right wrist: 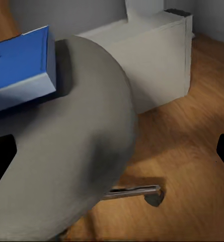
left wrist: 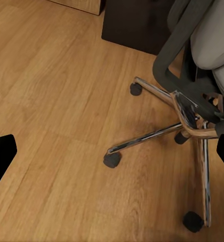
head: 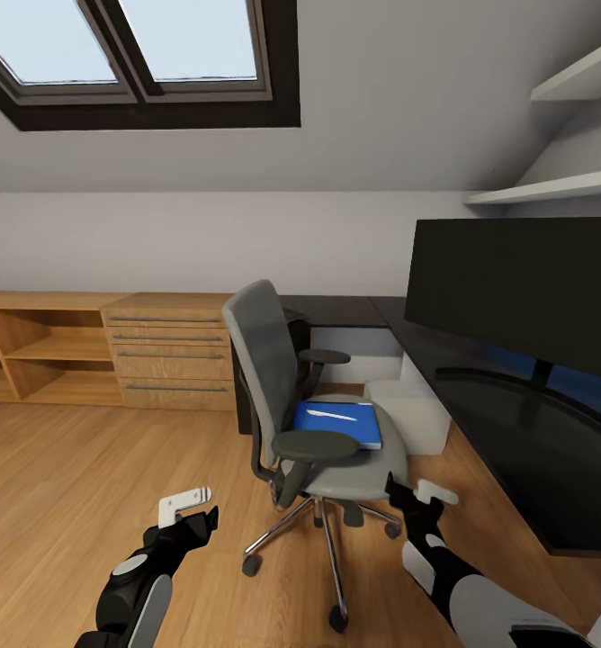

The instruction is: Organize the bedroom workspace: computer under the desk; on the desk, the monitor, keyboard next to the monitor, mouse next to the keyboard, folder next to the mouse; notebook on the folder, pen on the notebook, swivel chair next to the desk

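The swivel chair (head: 273, 360) stands in the middle of the wood floor, seat turned toward the desk (head: 516, 468) on the right. A blue folder (head: 338, 423) lies on the seat with a pale pen (head: 330, 415) on top. The monitor (head: 516, 297) stands on the black desk top. Under the desk sits the pale grey computer (head: 419, 412). My left gripper (head: 191, 511) hangs open left of the chair's chrome base (left wrist: 188, 118). My right gripper (head: 419, 498) is open just right of the seat (right wrist: 66, 151), nearer me than the folder (right wrist: 21, 65) and facing the computer (right wrist: 152, 60).
A light wooden drawer unit (head: 170, 355) and open shelves (head: 40, 351) line the back wall. A dark cabinet desk (head: 336, 310) stands behind the chair. White wall shelves (head: 552, 187) hang above the monitor. A skylight (head: 148, 54) is overhead. Open floor lies to the left.
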